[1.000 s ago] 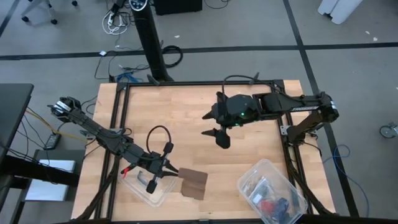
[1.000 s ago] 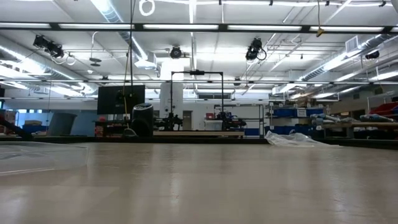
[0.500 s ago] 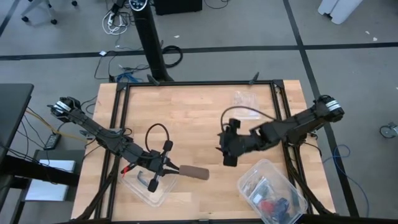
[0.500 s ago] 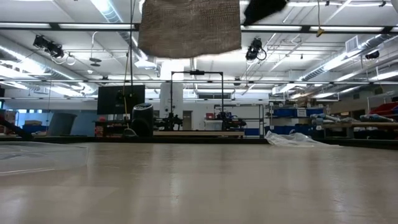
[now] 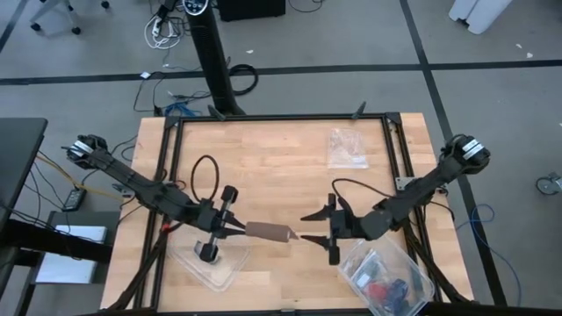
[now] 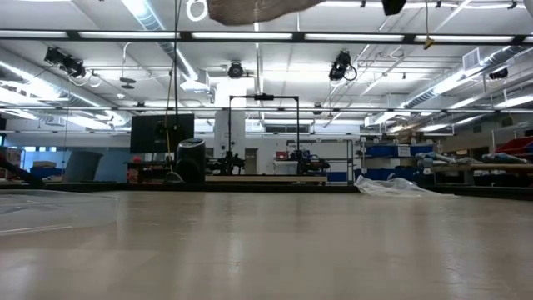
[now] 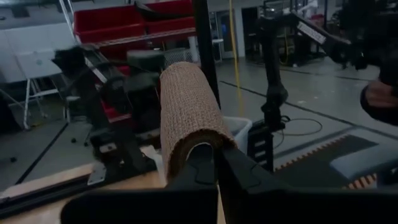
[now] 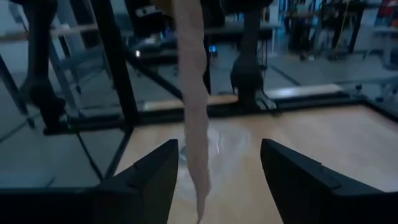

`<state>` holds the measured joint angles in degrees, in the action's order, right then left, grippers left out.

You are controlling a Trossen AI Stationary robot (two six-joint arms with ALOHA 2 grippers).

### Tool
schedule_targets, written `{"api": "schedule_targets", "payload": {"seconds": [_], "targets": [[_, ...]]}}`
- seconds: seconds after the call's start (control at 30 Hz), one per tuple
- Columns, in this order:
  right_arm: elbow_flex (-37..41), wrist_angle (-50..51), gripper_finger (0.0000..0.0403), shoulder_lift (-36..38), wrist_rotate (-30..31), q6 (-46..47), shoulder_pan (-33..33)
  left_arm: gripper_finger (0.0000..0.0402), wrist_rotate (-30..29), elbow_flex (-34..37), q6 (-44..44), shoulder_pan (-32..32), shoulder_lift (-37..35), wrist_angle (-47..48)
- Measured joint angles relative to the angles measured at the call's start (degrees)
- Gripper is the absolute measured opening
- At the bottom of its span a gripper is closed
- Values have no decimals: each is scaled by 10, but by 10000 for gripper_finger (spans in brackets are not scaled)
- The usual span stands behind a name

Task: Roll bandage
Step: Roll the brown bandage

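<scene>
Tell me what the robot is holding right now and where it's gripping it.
The left gripper is shut on one end of the bandage, held above the table. The right gripper is open at its free end, holding nothing.

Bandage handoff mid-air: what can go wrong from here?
1. The right gripper is open around the bandage tip; closing off-centre could miss the thin strip.
2. Only the left gripper holds it, by one end; a tug may pull it free.
3. A drop could land near the clear tub.
</scene>
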<state>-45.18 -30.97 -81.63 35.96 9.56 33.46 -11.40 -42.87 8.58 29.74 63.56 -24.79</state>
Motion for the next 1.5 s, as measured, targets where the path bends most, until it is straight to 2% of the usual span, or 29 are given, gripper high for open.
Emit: {"api": "schedule_targets", "payload": {"seconds": [0.17,0.3,0.4,0.5,0.57,0.67,0.73,0.93,1.27,1.33,1.5], "targets": [[-26,-36,243,-42,6,-34,-15,1,1,0,0,-1,0,-2],[-51,-36,255,-66,-15,-28,-33,1,-1,0,4,-4,0,-4],[-61,-34,246,-73,-30,-30,-40,1,-5,0,11,-5,0,-10],[-62,-21,203,-73,-18,-30,-40,1,-8,0,17,-5,0,-13],[-62,-20,152,-74,1,-36,-40,1,-8,0,17,-5,0,-16],[-62,-10,50,-74,4,-41,-41,1,-10,0,20,-5,0,-23],[-62,2,15,-74,5,-48,-40,1,-11,0,20,-5,0,-30],[-62,71,4,-73,55,-27,-35,1,-12,0,18,-4,-3,-40],[-62,110,2,-73,34,49,-27,1,-15,0,56,-1,-43,-48],[-62,101,1,-73,32,54,-21,1,-41,0,72,-2,-48,-38],[-62,54,1,-73,33,49,-3,1,-151,0,94,-10,-49,18]]}}
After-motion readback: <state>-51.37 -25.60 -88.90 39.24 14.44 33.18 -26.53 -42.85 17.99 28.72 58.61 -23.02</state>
